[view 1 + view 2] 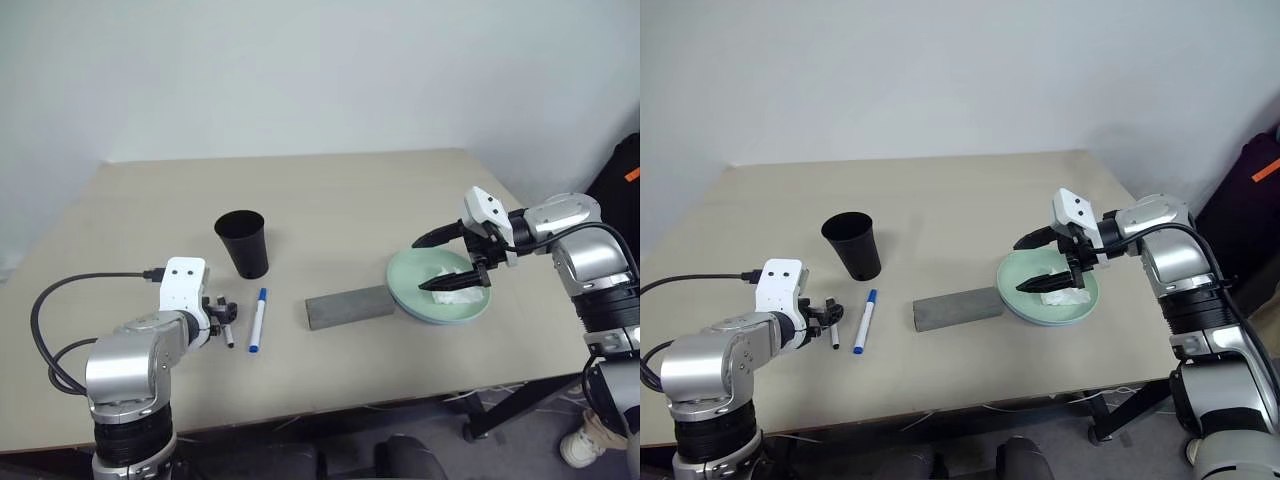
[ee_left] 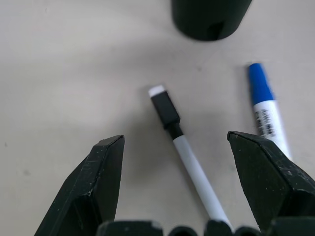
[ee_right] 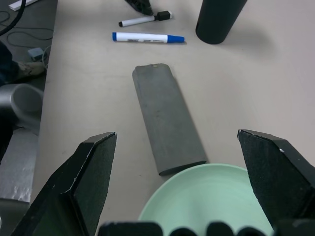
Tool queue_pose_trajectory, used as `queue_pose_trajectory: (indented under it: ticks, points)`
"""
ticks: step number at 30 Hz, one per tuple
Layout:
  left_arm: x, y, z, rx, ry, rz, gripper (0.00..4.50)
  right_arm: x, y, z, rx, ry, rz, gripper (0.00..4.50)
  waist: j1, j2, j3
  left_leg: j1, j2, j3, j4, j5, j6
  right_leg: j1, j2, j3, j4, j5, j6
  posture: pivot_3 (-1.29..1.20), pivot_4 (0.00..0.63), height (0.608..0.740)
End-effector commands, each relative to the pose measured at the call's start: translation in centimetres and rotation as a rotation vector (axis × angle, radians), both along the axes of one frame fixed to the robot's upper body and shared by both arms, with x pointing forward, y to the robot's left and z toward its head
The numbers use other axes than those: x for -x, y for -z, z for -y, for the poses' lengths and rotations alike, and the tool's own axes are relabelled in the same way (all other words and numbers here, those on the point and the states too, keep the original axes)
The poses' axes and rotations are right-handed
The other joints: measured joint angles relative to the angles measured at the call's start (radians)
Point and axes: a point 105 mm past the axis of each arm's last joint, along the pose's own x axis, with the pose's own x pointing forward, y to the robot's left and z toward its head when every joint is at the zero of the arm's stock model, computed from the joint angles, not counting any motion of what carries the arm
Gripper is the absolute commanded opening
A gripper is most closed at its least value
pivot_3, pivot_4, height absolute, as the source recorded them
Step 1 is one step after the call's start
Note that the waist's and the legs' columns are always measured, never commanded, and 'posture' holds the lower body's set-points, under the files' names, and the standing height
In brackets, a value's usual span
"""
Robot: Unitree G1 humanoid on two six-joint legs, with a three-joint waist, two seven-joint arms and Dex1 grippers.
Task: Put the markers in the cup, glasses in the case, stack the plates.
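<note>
The black-capped marker [image 2: 183, 147] lies flat on the table between the fingers of my open left gripper [image 2: 176, 137], which hovers just over it. Beside it lies the blue-capped marker [image 1: 257, 320]. The black cup [image 1: 241, 243] stands upright just behind them. In the middle of the table lies the grey case [image 1: 348, 306], its lid shut. My right gripper [image 1: 418, 265] stands open above the mint-green plate [image 1: 410, 290], which seems to rest on a light blue plate whose rim [image 1: 440, 319] shows at the near side. The glasses are out of view.
A crumpled white tissue [image 1: 455, 283] lies on the mint plate under my right fingers. A black cable [image 1: 40, 310] loops by the table's left front edge. A dark bag [image 1: 625, 180] stands off the table at the right.
</note>
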Motion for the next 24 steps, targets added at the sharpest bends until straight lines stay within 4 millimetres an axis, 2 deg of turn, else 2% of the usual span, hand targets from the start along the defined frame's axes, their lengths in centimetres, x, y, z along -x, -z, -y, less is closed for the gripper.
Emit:
queue_pose_trajectory:
  ticks: [1, 16, 22, 24]
  points:
    - [-0.7, -0.8, -0.9, -0.036, -0.065, 0.016, 3.53, 0.0, -1.2, -0.4, -0.012, -0.029, 0.042, 4.28, 0.0, 0.0, 0.0, 0.0, 0.0, 0.0, 0.0, 0.0, 0.0, 0.0, 0.0, 0.0, 0.0, 0.0, 0.0, 0.0, 0.0, 0.738]
    - [-4.1, 0.4, -0.9, -0.076, -0.134, -0.138, 3.53, 0.3, -1.1, -0.8, -0.024, -0.029, 0.046, 4.28, 0.0, 0.0, 0.0, -0.001, 0.0, -0.001, -0.002, -0.001, -0.002, -0.001, 0.0, -0.001, -0.001, 0.0, 0.0, 0.0, 0.0, 0.738]
    - [-5.3, 0.0, -0.5, -0.077, -0.155, -0.164, 3.53, 0.4, -1.0, -0.9, -0.029, -0.025, 0.049, 4.28, 0.001, 0.0, 0.0, -0.001, 0.0, -0.001, -0.002, -0.001, -0.003, -0.002, -0.001, -0.001, 0.0, 0.0, 0.0, 0.0, 0.0, 0.738]
    - [-5.5, 0.7, -0.5, -0.121, -0.115, -0.235, 3.53, 0.4, -1.0, -0.9, -0.029, -0.023, 0.05, 4.28, 0.001, 0.0, 0.0, -0.001, 0.0, -0.001, -0.002, 0.0, -0.003, -0.001, -0.001, -0.001, 0.0, 0.0, 0.0, 0.0, 0.0, 0.738]
